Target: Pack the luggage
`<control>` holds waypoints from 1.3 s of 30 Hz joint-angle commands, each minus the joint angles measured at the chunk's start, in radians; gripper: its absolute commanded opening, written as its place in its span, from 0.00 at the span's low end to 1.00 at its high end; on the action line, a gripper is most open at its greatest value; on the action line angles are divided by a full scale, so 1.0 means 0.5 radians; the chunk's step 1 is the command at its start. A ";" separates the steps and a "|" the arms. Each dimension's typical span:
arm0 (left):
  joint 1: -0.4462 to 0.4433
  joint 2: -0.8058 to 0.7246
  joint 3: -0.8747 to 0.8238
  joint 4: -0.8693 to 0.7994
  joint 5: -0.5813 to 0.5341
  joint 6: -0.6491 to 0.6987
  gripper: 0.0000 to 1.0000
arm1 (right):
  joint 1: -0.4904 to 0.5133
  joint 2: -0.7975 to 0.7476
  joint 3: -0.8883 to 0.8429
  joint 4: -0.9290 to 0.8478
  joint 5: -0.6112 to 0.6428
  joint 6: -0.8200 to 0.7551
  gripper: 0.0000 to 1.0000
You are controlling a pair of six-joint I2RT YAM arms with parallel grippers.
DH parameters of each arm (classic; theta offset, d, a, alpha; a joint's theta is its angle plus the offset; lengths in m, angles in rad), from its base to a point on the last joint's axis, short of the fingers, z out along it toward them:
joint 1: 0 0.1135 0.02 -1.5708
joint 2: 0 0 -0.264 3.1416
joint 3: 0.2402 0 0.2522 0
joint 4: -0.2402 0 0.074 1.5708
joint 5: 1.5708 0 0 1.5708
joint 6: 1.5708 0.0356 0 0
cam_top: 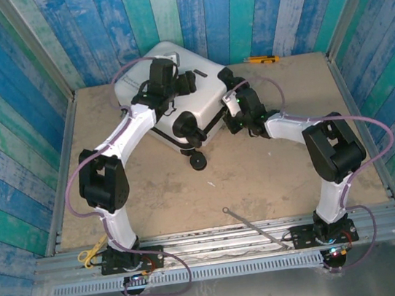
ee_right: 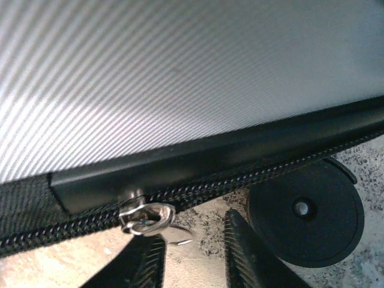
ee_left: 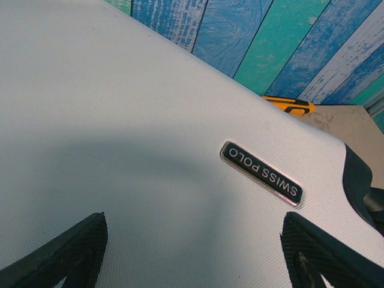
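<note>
Top external view has the luggage (cam_top: 208,91) lying flat and closed on the surface (cam_top: 289,172). It sits toward the far wall and is turned cornerwise to the surface's edges. A black wheel (cam_top: 198,161) sticks out from the corner that points back at the arm bases. With both arms across the shell, its long axis cannot be made out. Bare surface lies open to the left, right and near side, where a thin metal rod (cam_top: 248,222) and yellow-handled scissors rest, while the far corner sits close to the wall. The left gripper (ee_left: 195,240) is over the lid with its jaws spread wide and holding nothing. The badge (ee_left: 261,173) lies ahead of it, and a yellow tool (ee_left: 288,105) rests by the wall beyond. The right gripper (ee_right: 195,231) is at the near-right side edge, level with the zipper (ee_right: 72,225). Its jaws are narrowed to a slim gap with nothing clamped, and the zipper pull (ee_right: 144,216) hangs just at their tips.
</note>
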 commanded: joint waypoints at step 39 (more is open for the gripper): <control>-0.457 -0.329 -0.640 -0.033 0.029 0.080 0.33 | -0.228 -0.126 0.063 -0.010 -0.494 -0.081 0.01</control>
